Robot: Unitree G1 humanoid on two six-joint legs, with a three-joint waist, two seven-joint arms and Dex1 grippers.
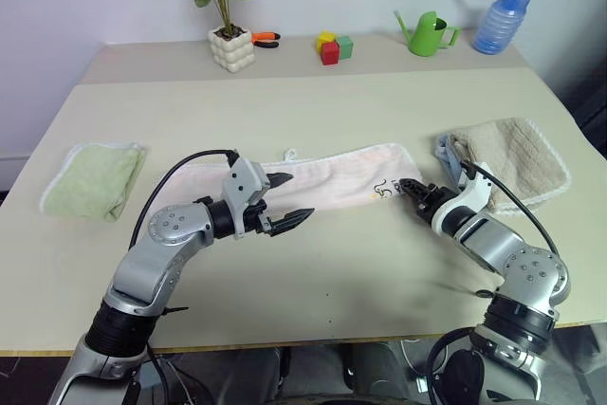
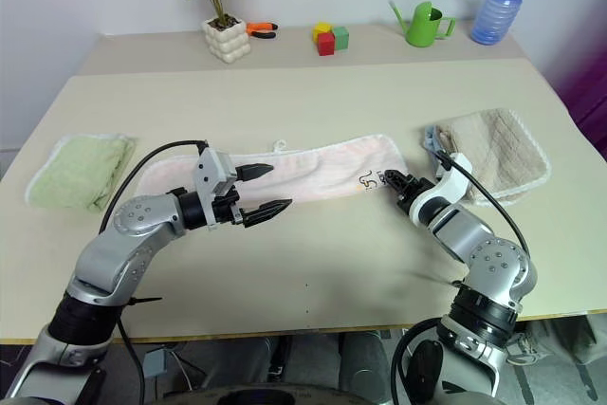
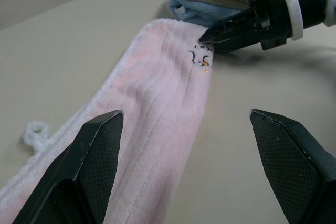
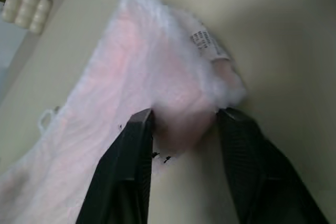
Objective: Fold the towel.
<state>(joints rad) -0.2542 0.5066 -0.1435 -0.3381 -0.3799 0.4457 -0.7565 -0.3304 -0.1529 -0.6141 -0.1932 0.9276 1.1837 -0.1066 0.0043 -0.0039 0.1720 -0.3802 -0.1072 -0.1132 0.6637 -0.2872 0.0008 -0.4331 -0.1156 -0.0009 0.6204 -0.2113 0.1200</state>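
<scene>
The towel lies as a long, narrow pink band across the middle of the tabletop, already doubled lengthwise by the look of it, its dark embroidered mark near the right end. It looks light, limp and fluffy: it should drape and sag from any one pinch, and the plush pile may let a shallow grip slide off. The right hand has its fingers either side of the bunched right end, next to the care label, closing on the towel but not plainly clamped yet. The left hand hangs just above the middle of the band, fingers wide apart, holding nothing. I'd take a deep bite through both layers at the right end, and another along the near edge, so the layers travel together.
</scene>
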